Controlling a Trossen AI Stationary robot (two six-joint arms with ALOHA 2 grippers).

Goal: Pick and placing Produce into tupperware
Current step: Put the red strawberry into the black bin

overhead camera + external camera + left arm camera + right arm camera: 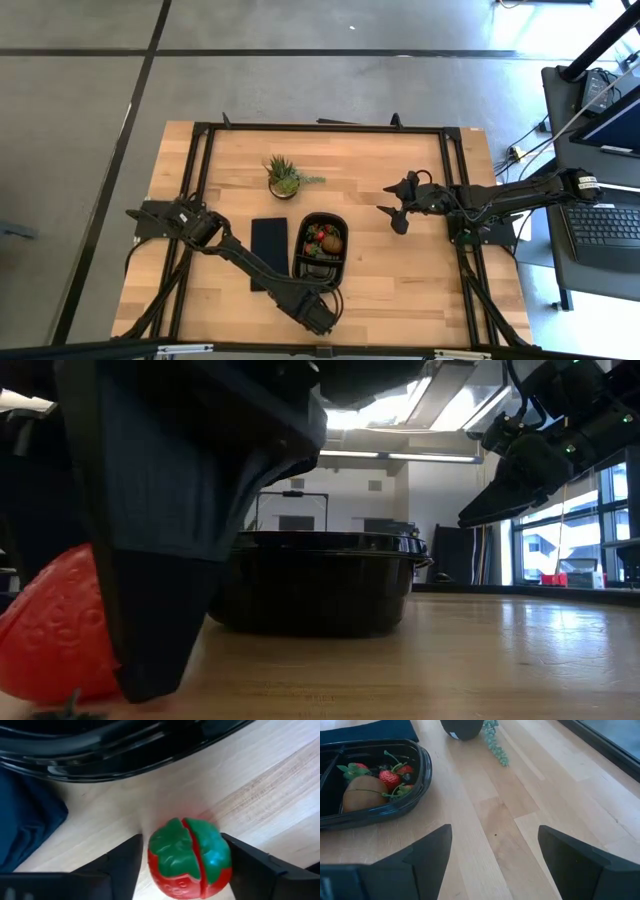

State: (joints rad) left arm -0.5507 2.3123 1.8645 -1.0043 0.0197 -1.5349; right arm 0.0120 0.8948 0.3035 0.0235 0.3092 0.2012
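Observation:
A red strawberry with a green leafy cap [189, 862] lies on the wood near the table's near edge, just in front of the black tupperware [303, 262]. My left gripper [182, 851] is down at the table with one finger on each side of it. In the low view the strawberry [50, 635] shows behind one dark finger [170, 560]. The tupperware [417, 780] holds strawberries [390, 777] and a brown kiwi-like fruit [362, 792]. My right gripper [392, 205] hovers open to the right of the tupperware, above the table. My left gripper has the strawberry between its two fingers, which stand against its opposite sides [226, 860]. The fingers come from above, pointing down. The green cap faces up toward the wrist. The strawberry's underside rests on the table [40, 695].
A flat dark panel [268, 250] lies left of the tupperware. A spiky green potted plant [285, 178] stands behind both. A tiny dark stem-like bit [70, 705] lies at the near edge. Bare wood stretches right of the tupperware [420, 270]. A laptop [605, 225] sits off the table's right.

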